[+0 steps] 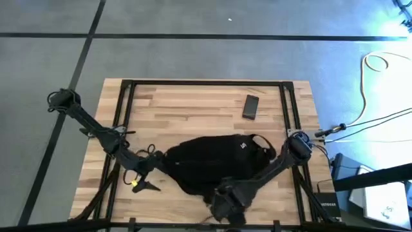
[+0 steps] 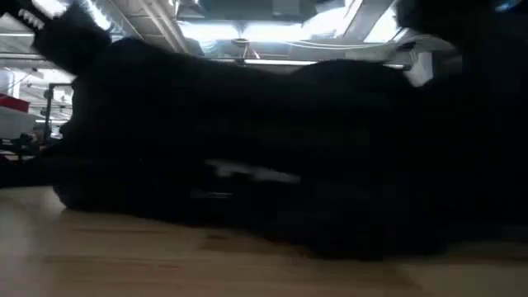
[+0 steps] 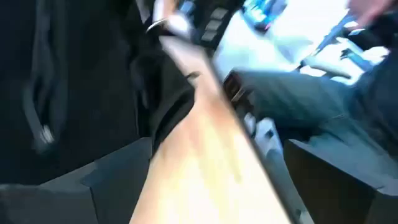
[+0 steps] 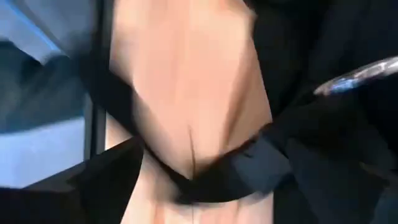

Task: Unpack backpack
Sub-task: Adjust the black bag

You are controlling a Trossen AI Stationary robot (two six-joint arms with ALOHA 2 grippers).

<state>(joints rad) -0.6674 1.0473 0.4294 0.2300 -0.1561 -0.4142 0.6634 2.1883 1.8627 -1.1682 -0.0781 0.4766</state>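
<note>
The black backpack [image 1: 215, 161] lies flat on the wooden table, near its front edge, and it fills the low view [image 2: 272, 148]. My left gripper [image 1: 149, 185] is low at the backpack's left end. Its fingers are open [image 3: 205, 174], with bare wood between them and black fabric [image 3: 68, 74] beside them. My right gripper [image 1: 223, 203] is at the backpack's near edge. It is open [image 4: 205, 186], and a black strap [image 4: 230, 175] runs across the gap between its fingers. A metal zip pull [image 4: 360, 78] shows beyond it. My right gripper has the black strap [image 4: 249, 165] lying slack across the gap between its fingers, on the table; I cannot tell whether the fingers touch it. My left gripper touches nothing that shows.
A dark flat phone-like object [image 1: 250, 106] lies on the table's far right part. Black frame rails [image 1: 206, 82] run along the table's far edge and both sides. Bare wood lies free behind the backpack. Cables and boxes [image 1: 360, 187] sit on the floor off the right edge.
</note>
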